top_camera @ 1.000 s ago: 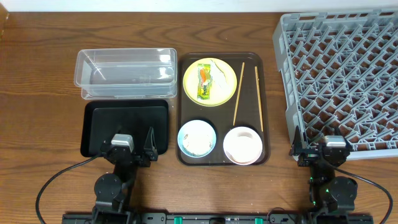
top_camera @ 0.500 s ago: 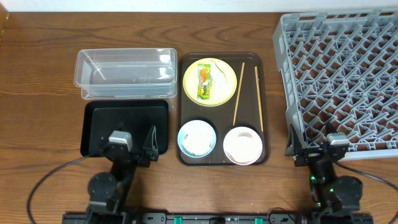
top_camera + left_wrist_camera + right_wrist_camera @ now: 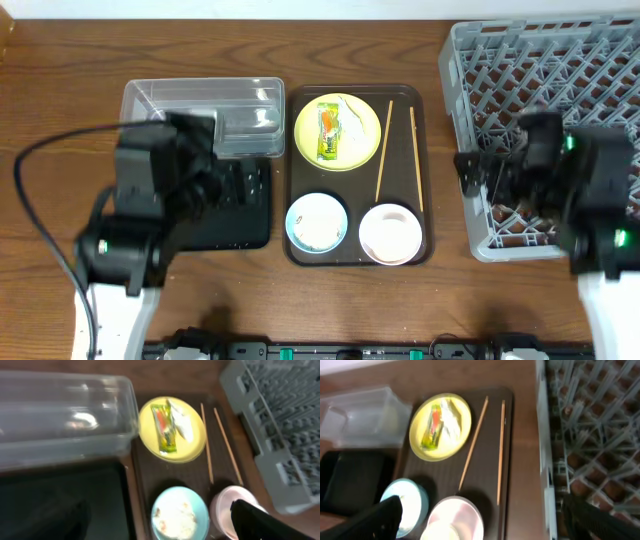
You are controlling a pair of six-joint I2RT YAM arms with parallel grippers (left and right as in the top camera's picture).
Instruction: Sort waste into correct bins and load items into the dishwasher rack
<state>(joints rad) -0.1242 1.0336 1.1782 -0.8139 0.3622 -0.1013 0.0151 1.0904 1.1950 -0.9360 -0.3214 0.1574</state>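
The pale yellow plate (image 3: 338, 130) holds the green-and-orange wrapper (image 3: 326, 134) and crumpled white paper (image 3: 352, 118). Two chopsticks (image 3: 384, 150) lie to its right. The light blue bowl (image 3: 316, 221) holds rice and brownish scraps (image 3: 175, 517). The white bowl (image 3: 390, 232) has a small white cup (image 3: 445, 532) in it. My left gripper (image 3: 225, 185) is open and empty above the black tray (image 3: 240, 225), next to the clear tub (image 3: 250, 100). My right gripper (image 3: 490, 180) is open and empty over the left edge of the grey rack (image 3: 540, 80).
The plate, bowls and chopsticks all sit on a dark brown serving tray (image 3: 430, 200) in the middle of the wooden table. The rack fills the right side. A black cable (image 3: 40, 160) loops from the left arm.
Both arms have risen from the table's front edge and swung forward. The left is now over the black tray, the right over the rack's left side. Nothing was picked up.
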